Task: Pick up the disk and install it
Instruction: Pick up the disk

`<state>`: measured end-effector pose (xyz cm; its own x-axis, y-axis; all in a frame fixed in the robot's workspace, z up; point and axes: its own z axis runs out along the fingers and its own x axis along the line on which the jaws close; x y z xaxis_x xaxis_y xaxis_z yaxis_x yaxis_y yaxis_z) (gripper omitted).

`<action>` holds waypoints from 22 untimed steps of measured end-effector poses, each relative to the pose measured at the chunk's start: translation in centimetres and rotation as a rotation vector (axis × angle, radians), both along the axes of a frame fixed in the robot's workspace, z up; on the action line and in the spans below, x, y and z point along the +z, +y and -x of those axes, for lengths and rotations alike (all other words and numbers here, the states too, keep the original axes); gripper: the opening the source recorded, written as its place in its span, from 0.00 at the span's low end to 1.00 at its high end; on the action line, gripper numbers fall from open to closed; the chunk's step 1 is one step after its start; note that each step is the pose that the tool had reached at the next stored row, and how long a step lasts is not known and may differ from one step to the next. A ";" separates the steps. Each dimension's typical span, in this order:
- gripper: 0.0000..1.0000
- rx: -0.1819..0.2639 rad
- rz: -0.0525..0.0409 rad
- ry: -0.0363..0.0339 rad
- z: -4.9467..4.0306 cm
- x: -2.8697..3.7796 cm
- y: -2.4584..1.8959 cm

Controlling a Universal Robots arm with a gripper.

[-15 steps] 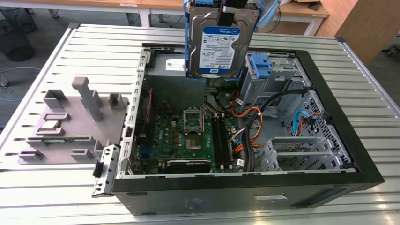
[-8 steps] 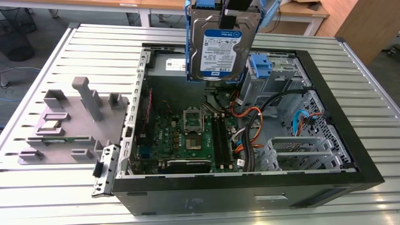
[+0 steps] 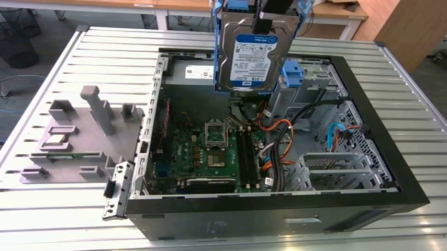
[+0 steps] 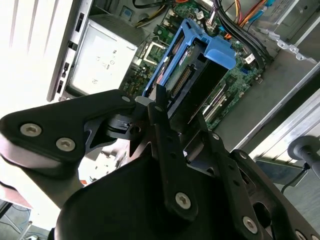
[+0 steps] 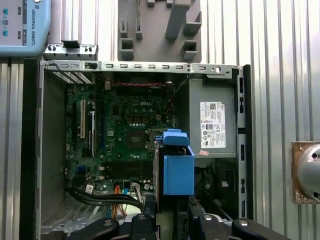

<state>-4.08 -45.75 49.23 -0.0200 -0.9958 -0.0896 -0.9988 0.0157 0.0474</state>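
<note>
Scene: A black computer tower case lies open on its side on the slatted aluminium worktop, with its green motherboard facing up.
Claw: My claw, at the top centre of the exterior view, is clamped on the upper end of the disk. In the second wrist view my black fingers close on its end.
Disk: The disk, a flat silver-metal hard drive with a white-and-blue label and blue plastic side rails, hangs upright in the air. It is over the far part of the case and touches nothing but my claw. In the first wrist view its blue rail end shows over the open case.
Neighbours: The grey boxy power supply with white label sits just to the exterior view's left of the disk. A lone blue plastic bracket sits just to its right, at the bare metal drive cage.
Step in hand: As I judge it, the pick-up is done and the disk is being carried. It is not yet seated in any bay.
What installing calls for: In my judgement, the rails must be square to the cage opening, the disk must stay steady in the grip, and the approach must be slow.
Risk: The orange and black cables lie near the cage and could snag a rail.
</note>
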 end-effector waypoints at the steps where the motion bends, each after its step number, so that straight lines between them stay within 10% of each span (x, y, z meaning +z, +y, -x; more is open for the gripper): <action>1: 0.35 0.000 0.0000 0.0004 -0.23 0.00 -0.02; 22: 0.35 -0.001 0.0001 0.0105 -5.68 -0.07 -0.22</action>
